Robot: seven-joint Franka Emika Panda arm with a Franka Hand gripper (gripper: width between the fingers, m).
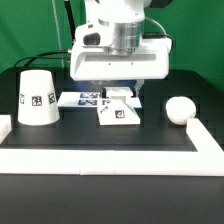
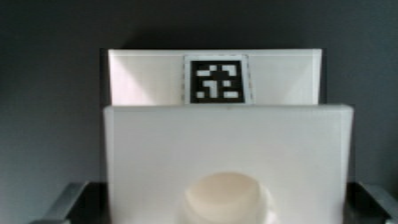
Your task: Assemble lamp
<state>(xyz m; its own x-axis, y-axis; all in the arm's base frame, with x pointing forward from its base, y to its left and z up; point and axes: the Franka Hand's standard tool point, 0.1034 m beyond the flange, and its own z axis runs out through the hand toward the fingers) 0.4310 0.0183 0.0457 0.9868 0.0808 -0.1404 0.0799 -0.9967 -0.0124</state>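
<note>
A raised white border [image 1: 100, 160] is noted nearest the camera, running along the near edge of the black surface [image 1: 90, 135] and turning up its right side.

Three lamp parts are counted, one of each, all standing apart.
- The base [image 1: 118, 110] is found at the centre of the surface, directly under the claw [image 1: 119, 96]. One tag is shown on its near face.
- The shade [image 1: 38, 97] is set wide end down at the exterior view's left, well apart from the base. Three tags are seen on it.
- The bulb [image 1: 180, 110] is placed at the exterior view's right, close to the border.

One marker board [image 1: 85, 99] lies flat just behind and left of the base, partly covered by the arm [image 1: 122, 40].

In the wrist view the base [image 2: 222, 150] fills the frame, with one tag and one round socket [image 2: 228, 192] recorded. Dark fingers [image 2: 71, 203] are seen flanking it at both edges. The base is pinched between them. The path between the parts is otherwise unobstructed.
</note>
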